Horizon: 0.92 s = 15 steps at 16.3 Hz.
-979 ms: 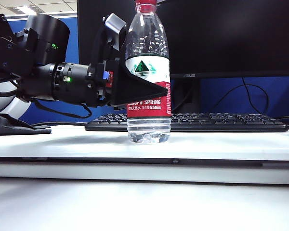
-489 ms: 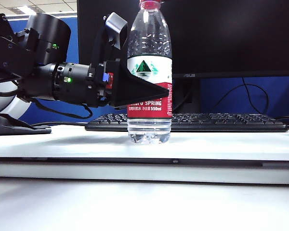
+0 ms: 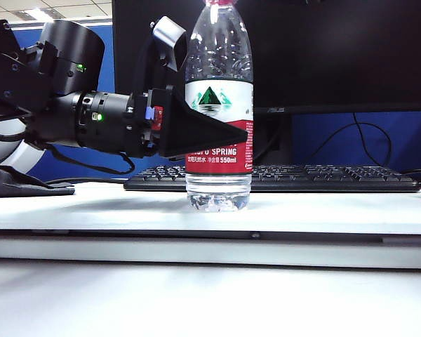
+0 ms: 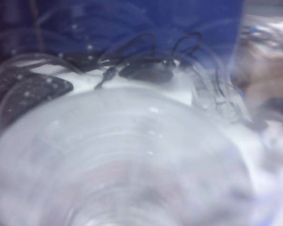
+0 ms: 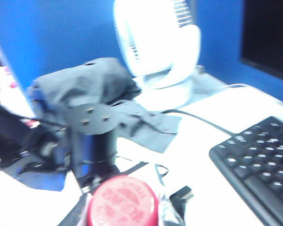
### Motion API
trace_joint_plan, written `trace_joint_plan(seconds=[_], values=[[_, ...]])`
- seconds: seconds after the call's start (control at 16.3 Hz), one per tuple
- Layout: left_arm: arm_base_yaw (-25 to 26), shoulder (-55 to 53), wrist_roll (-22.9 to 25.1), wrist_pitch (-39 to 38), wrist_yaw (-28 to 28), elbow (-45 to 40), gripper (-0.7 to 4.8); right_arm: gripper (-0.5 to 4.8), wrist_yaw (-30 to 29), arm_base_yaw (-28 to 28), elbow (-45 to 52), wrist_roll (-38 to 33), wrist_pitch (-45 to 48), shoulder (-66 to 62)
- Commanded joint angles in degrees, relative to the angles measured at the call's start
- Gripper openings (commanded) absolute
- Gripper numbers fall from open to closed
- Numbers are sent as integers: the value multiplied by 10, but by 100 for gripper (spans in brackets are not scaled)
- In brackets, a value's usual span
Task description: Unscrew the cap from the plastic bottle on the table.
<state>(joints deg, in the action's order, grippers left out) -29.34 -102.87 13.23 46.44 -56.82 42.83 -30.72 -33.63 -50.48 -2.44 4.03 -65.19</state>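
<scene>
The plastic bottle (image 3: 218,105) stands upright on the white table (image 3: 323,210), clear with a red-and-white label. My left gripper (image 3: 219,130) reaches in level from the left and is shut on the bottle at label height, one black finger (image 3: 203,130) across its front. The red cap (image 3: 219,2) sits on the neck, cut off by the picture's top edge. In the right wrist view I look down on the cap (image 5: 122,203) from close above; my right gripper's fingers do not show. The left wrist view is filled by the blurred bottle (image 4: 132,160).
A black keyboard (image 3: 302,177) lies behind the bottle, in front of a dark monitor (image 3: 337,56). A white fan (image 5: 155,47) and a grey cloth (image 5: 85,84) sit at the table's far side, near the left arm's wrist (image 5: 92,136). Cables (image 4: 146,70) trail over the table.
The bottle's top has drifted slightly right and up in the picture, so less of the cap shows. The left gripper keeps its hold and has barely turned.
</scene>
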Motion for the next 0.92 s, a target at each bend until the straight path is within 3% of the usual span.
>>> trace_joint_plan(seconds=[0.06,0.43,0.92], values=[[2,-4,-12,-36,17,-5,299,134,-64,-2,-1,8,-12,1],[2,-4,-12,-36,17,-5,299,134,-80,24,-1,24,-13,1],[2,-4,-12,-35,17,-5,299,134,-78,31,-2,-6,37,1]])
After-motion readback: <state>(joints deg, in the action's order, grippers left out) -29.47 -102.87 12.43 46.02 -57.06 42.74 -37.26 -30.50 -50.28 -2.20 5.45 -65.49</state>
